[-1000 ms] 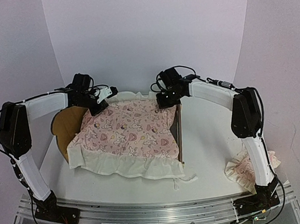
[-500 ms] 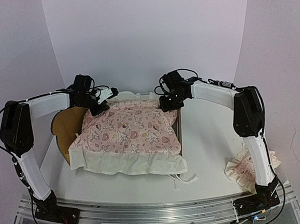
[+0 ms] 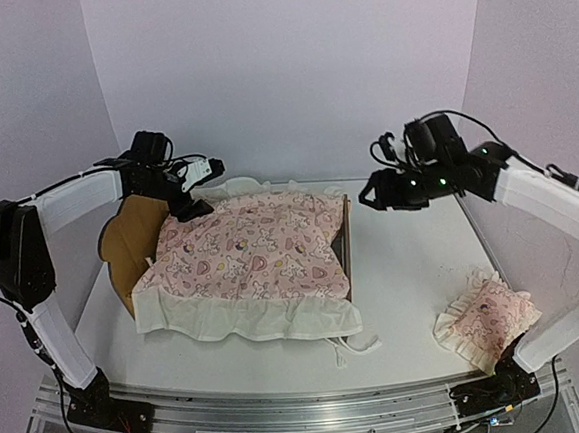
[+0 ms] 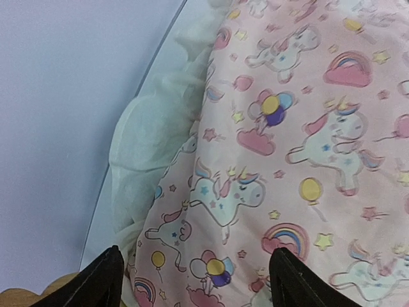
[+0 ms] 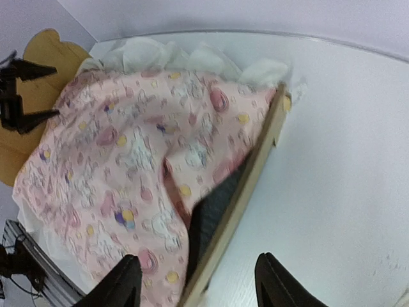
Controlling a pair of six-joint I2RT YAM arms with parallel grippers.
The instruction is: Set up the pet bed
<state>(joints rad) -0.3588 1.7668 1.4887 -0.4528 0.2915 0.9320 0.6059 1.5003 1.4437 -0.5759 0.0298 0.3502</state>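
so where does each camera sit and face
Top external: above, behind the bases, facing down at the light plywood pet bed under the pink unicorn-print cover; left gripper and right gripper show.
Left wrist: on left arm, facing down at the cover's unicorn print; fingers apart.
Right wrist: on right arm, facing down at the bed's foot rail; fingers apart.
Shared: the cover, all three.

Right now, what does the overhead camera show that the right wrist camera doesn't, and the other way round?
Only overhead: the right arm and the small pillow lying apart from the bed. Only right wrist: a close view of the bed's dark base showing beneath the pink cover beside the foot rail. Both: that cover draped over the bed, the wooden headboard, and the open left pincer by the cover's far corner.
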